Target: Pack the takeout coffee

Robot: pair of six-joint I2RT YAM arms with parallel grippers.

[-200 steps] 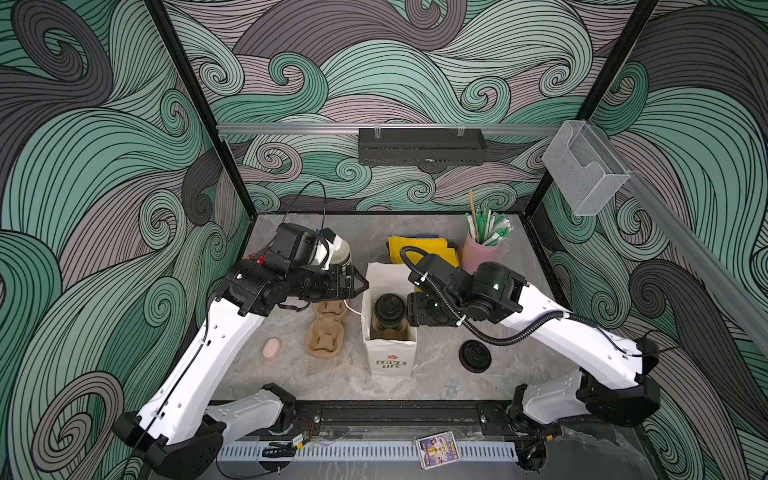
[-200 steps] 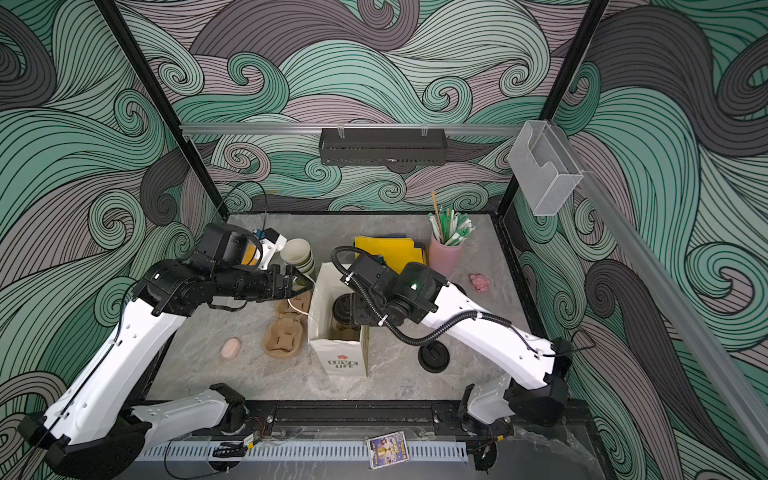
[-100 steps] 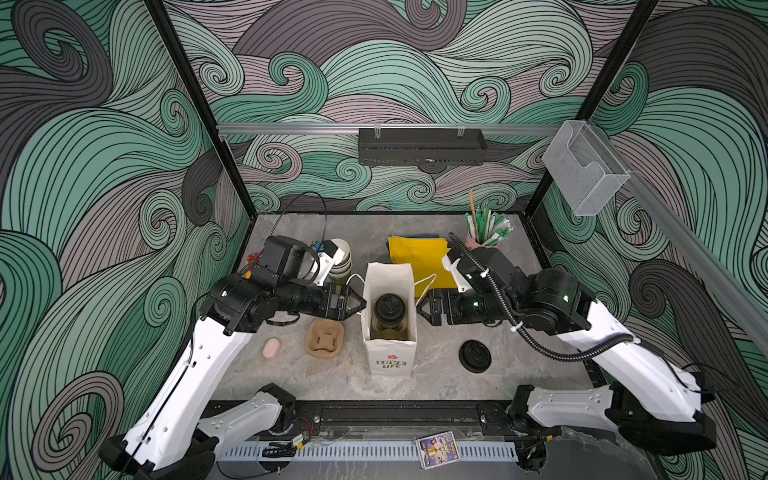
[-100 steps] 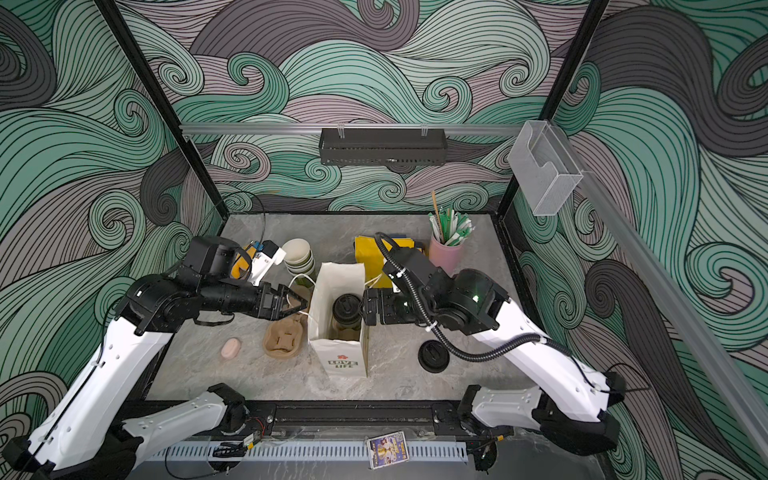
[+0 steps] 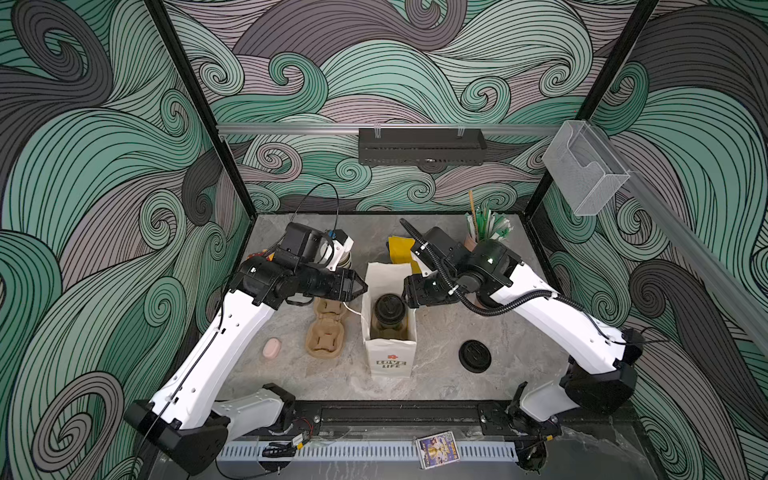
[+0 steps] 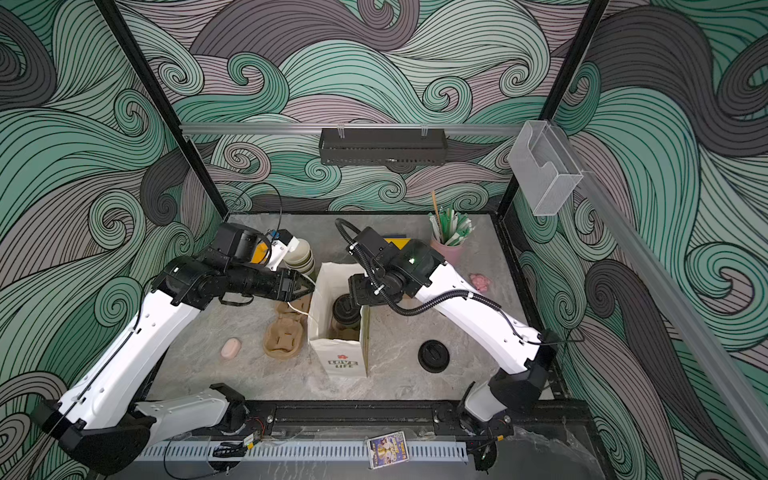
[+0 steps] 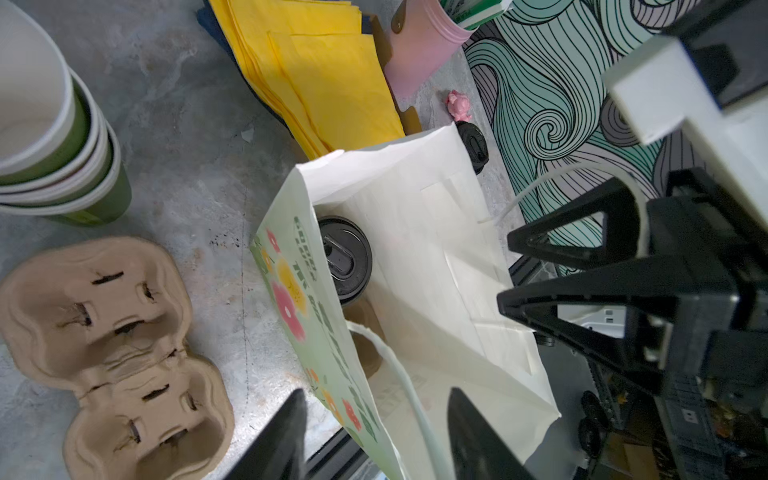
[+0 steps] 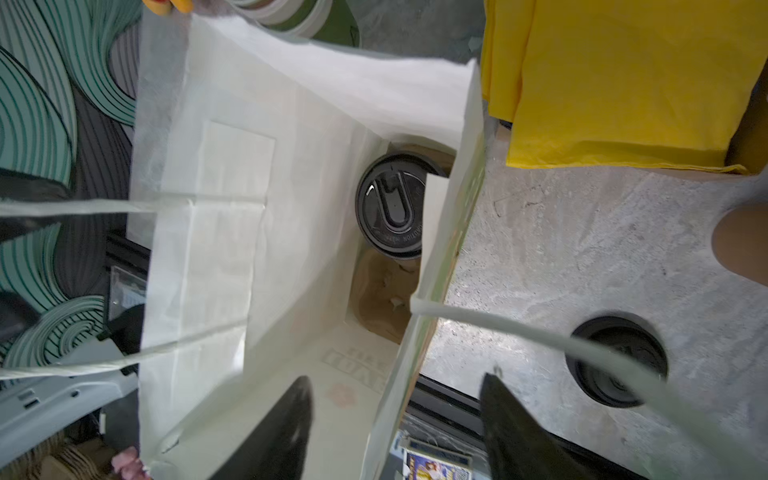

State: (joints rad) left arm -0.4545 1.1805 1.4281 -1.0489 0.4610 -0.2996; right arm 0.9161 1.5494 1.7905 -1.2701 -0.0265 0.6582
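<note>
A white bag (image 5: 388, 357) stands mid-scene on the bench (image 5: 440, 332); one black-lidded cup (image 5: 389, 308) sits inside, body hidden by its walls. Left gripper (image 7: 376, 392) straddles the left rim, right gripper (image 8: 395, 376) the right; both jaws spread.

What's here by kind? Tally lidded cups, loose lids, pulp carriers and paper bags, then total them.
Lidded coffee cup: 2 seen, one inside the bag
Loose black lid: 1
Pulp carrier: 2, counting one in the bag
Paper bag: 1
Total: 6
</note>
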